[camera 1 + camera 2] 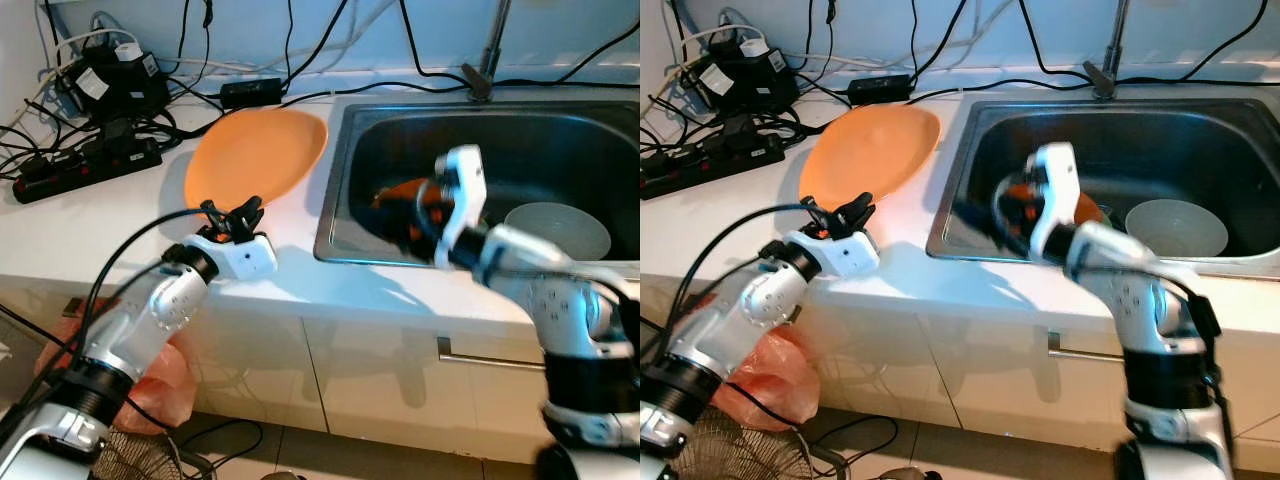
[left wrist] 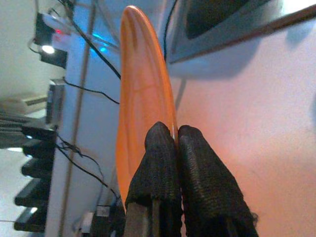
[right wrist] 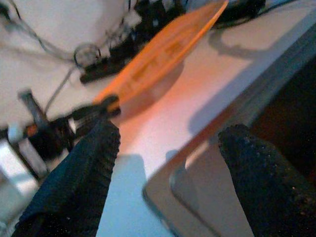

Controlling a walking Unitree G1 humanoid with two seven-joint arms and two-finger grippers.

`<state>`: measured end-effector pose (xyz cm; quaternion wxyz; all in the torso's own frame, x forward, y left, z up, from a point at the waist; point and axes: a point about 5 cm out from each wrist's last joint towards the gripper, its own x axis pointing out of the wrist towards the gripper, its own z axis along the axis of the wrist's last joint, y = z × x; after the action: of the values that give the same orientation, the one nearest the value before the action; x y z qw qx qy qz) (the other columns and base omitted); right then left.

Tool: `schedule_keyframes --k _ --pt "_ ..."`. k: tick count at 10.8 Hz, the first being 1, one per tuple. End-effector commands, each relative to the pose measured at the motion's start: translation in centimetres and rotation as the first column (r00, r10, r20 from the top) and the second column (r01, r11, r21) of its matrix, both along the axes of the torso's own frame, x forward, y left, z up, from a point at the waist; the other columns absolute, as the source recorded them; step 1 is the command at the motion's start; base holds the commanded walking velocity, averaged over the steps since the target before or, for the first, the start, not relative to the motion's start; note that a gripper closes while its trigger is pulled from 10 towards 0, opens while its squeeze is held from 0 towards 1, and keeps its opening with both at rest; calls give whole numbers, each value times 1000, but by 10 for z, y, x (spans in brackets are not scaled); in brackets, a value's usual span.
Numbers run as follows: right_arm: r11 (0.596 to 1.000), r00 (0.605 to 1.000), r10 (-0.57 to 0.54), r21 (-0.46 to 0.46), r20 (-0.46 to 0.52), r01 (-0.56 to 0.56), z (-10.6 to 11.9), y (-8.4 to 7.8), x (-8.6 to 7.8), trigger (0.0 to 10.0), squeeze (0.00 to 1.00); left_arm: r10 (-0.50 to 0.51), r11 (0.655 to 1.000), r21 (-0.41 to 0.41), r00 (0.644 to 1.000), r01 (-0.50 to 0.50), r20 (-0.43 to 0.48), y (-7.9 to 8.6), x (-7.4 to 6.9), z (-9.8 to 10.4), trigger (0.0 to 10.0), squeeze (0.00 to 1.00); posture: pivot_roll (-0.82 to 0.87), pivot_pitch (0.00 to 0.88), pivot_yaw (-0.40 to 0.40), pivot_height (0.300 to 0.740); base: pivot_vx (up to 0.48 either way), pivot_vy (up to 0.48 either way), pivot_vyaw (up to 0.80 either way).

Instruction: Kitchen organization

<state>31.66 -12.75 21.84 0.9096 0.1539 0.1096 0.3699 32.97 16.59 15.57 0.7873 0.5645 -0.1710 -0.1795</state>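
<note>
A: Biggest first. White countertop [image 1: 120, 230], stainless sink [image 1: 345, 180] sunk into it on the robot's right, faucet base behind.

B: In the basin?

A: A pale grey bowl [image 1: 557, 228] on the right side, plus something orange [image 1: 400, 192] mostly behind the right arm. Can't name it.

B: Task item?

A: Orange plate [image 1: 255, 155], held above the counter just left of the sink rim. The whole plate is lifted, far edge too, and it's tilted.

B: Why tilted?

A: Left gripper [image 2: 175, 140] is clenched on the near rim; the wrist view shows both black fingertips [image 2: 160, 163] pinching the thin edge. Reads as lifting it by the rim, probably to carry it toward the sink or a rack.

B: Right side?

A: Right gripper [image 3: 168, 148] is released, fingers spread wide, holding nothing. It's over the sink's left rim, pointing back at the plate. Likely ready to support or take it. That's a guess.

B: Clutter?

A: Power strip [image 1: 85, 160], adapters and black cables at the back left, near the plate. Snag risk if it swings that way.
</note>
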Motion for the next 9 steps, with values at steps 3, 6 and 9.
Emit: schedule_keyframes --k 3,6,9 --pt "972 999 -20 235 -49 31 25 8 11 10000 0 -57 998 5 993 57 100 -14 -7 -5 0 0 90 38 130 740 0 0 0" --pt "955 996 -61 285 -68 78 34 14 20 10000 0 -115 992 -34 969 125 218 -32 -9 10 0 0 88 34 126 740 0 0 0" --pt "947 993 -85 303 -84 106 39 22 29 10000 0 -142 986 -46 953 160 267 -41 -11 17 0 0 96 36 122 740 0 0 0"
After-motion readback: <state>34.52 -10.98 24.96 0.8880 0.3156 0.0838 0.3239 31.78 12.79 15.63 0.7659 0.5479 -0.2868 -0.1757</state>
